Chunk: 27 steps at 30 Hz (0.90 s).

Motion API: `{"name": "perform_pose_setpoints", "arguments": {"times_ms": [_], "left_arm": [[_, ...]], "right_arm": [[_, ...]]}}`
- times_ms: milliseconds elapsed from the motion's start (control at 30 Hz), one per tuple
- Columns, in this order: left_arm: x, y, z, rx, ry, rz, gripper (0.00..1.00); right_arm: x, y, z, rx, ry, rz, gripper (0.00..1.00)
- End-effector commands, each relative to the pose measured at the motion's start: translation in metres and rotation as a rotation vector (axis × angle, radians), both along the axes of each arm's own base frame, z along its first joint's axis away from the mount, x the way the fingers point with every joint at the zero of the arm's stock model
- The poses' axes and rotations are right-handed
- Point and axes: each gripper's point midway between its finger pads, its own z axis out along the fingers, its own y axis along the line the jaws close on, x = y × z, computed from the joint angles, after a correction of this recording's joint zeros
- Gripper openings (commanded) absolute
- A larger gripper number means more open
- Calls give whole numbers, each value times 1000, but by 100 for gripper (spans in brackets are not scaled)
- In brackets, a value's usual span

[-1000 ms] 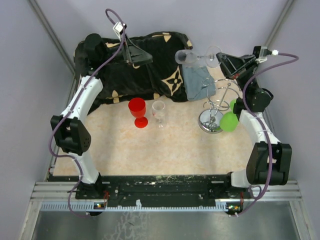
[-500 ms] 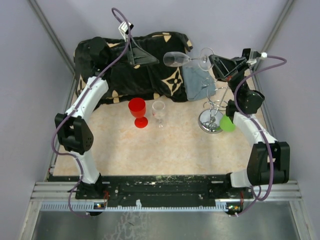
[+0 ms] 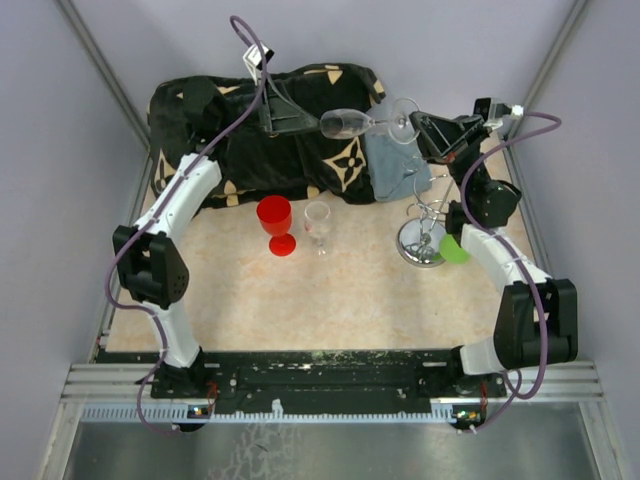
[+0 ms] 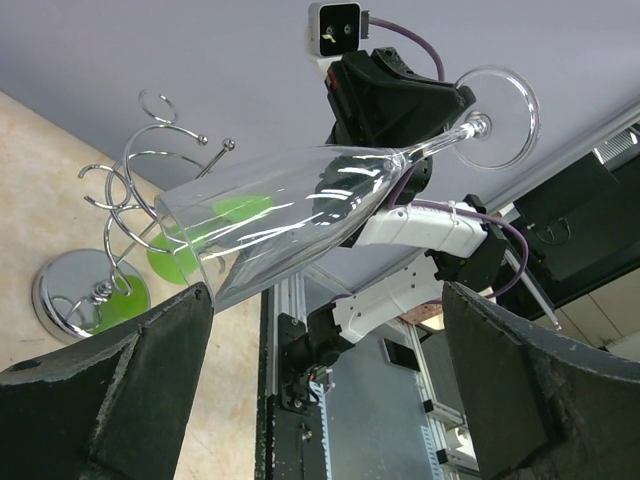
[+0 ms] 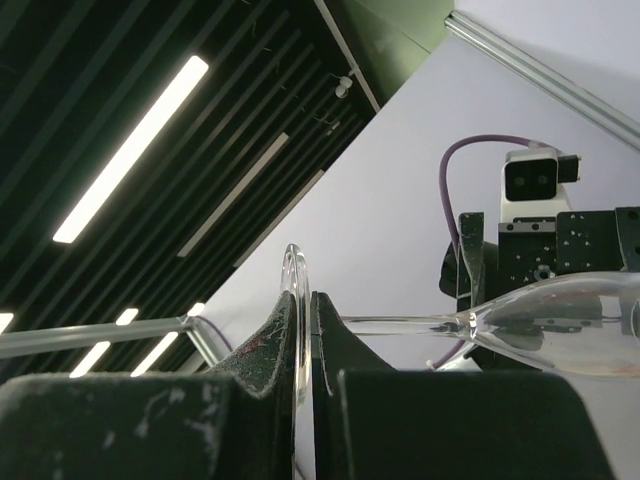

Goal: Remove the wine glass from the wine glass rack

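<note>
Above the beige worktop [image 3: 350, 300], your right tool [image 3: 420, 127] pinches the foot of the wine glass [image 3: 348, 123], held sideways in air, clear of the rack [image 3: 425, 228]. Your left tool [image 3: 297, 120] is spread at its bowl; a hard squeeze could crack it.

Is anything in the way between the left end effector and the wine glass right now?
Nothing visible. The left end effector is open, with the bowl of the wine glass straight ahead in open air. The right end effector grips its foot, and the wine glass rack stands beyond it.
</note>
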Motion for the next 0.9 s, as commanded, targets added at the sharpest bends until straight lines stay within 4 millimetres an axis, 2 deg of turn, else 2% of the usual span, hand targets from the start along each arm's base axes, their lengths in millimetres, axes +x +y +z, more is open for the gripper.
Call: {"name": "perform_pose_setpoints", "arguments": {"times_ms": [0,467,633,867], "left_arm": [[-14,-8,7,-9,-60,-46,100],[-25,-8,8,-5,-58,-52,100],[-34,-5,28,-22,-94,-47,100],[-59,5,56,-44,-128,-37,96]], "right_arm": [[-61,-5,36,61,-294,13,0],[-82,2,46,80,-330,51,0],[-79,2,38,78,-308,40,0],[-80,3,40,68,-319,45,0]]}}
